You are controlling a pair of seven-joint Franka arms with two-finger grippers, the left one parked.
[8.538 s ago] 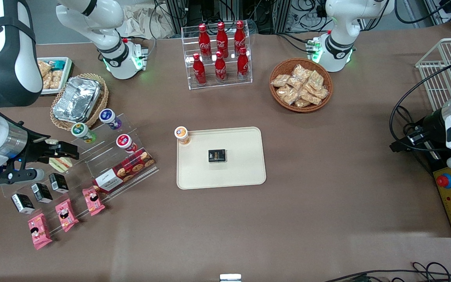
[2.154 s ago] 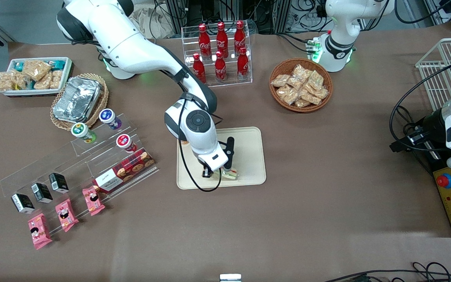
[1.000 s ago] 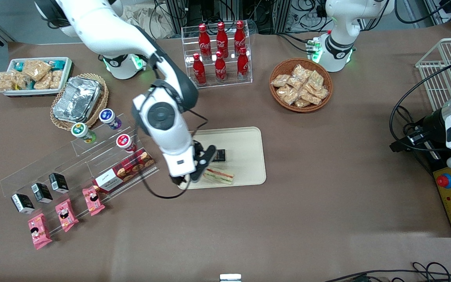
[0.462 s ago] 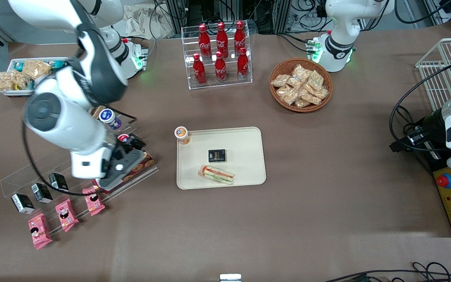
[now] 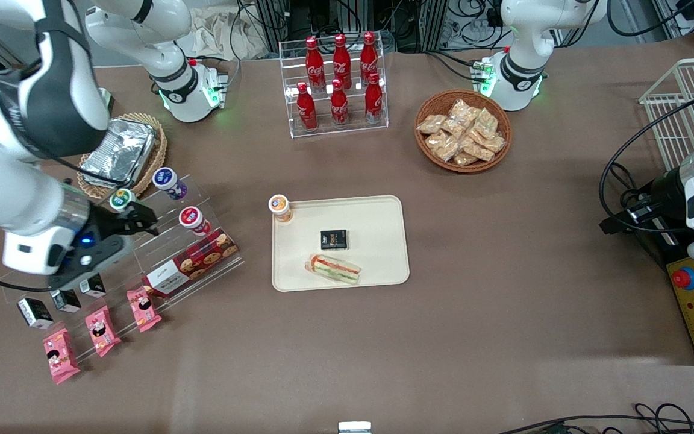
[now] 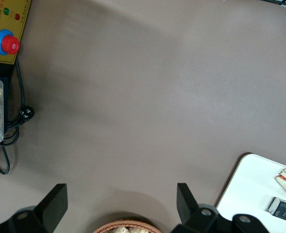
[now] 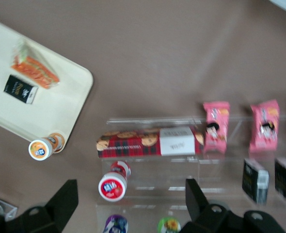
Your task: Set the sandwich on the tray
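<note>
Brown table covering (image 5: 503,289) is spread under everything: toward the working arm's end the gripper (image 5: 136,220) is held with its fingers spread and nothing between them above the clear acrylic shelf (image 5: 160,241), well apart from the tray (image 5: 383,241), on which the sandwich (image 5: 335,269) is laid, nearer the front camera than a small black box (image 5: 334,239).

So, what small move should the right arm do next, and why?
Probably none beyond parking clear. The sandwich already lies flat on the tray, nearer the front camera than the black box. The gripper is open, empty, above the acrylic shelf toward the working arm's end.
</note>
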